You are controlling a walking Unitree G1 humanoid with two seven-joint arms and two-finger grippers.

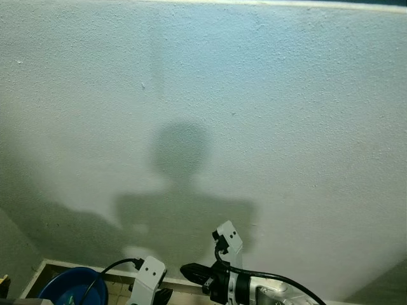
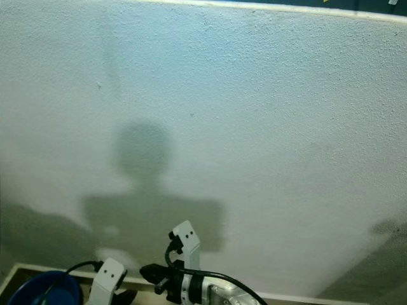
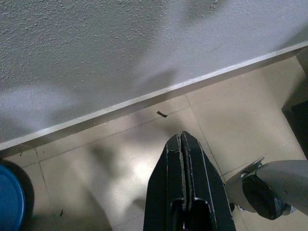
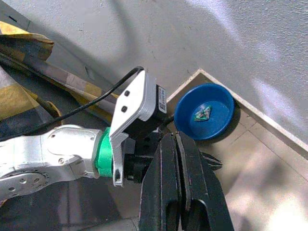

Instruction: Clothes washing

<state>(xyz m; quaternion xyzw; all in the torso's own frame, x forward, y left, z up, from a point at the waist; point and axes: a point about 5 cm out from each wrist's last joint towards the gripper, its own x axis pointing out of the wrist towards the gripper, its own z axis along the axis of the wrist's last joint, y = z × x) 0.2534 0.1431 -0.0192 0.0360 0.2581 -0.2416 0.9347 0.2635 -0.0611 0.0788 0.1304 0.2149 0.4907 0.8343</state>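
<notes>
We face a pale, rough-plastered wall (image 1: 267, 114) at close range, and our own shadow (image 1: 181, 197) falls across it as a dark head and shoulders. Low in the head views both arms reach in: the left gripper (image 1: 160, 296) sits at the bottom edge under its white camera mount, and the right gripper (image 1: 194, 273) points its black fingers leftward toward it, the two close together. From the head views we cannot tell how the fingers stand, but the wrist views settle it: the left wrist view looks down along two black fingers (image 3: 192, 187) pressed flat together with just a thin seam between them, clenched on nothing, and the right wrist view shows its own pair (image 4: 166, 187) likewise closed and empty. A blue basin (image 4: 204, 111) rests on the tiled floor (image 3: 120, 163) in the corner, close against the wall's pale baseboard (image 3: 144, 101). The head views catch it as a rim at lower left, and the left wrist view as a sliver at the edge, while the right wrist view shows it whole, with a small greenish scrap (image 4: 202, 113) lying in its middle that we cannot identify. That same view takes in the left arm (image 4: 53, 159) with its green wrist band, and yellow and dark patterned cloth (image 4: 29, 86) lying beyond it.
</notes>
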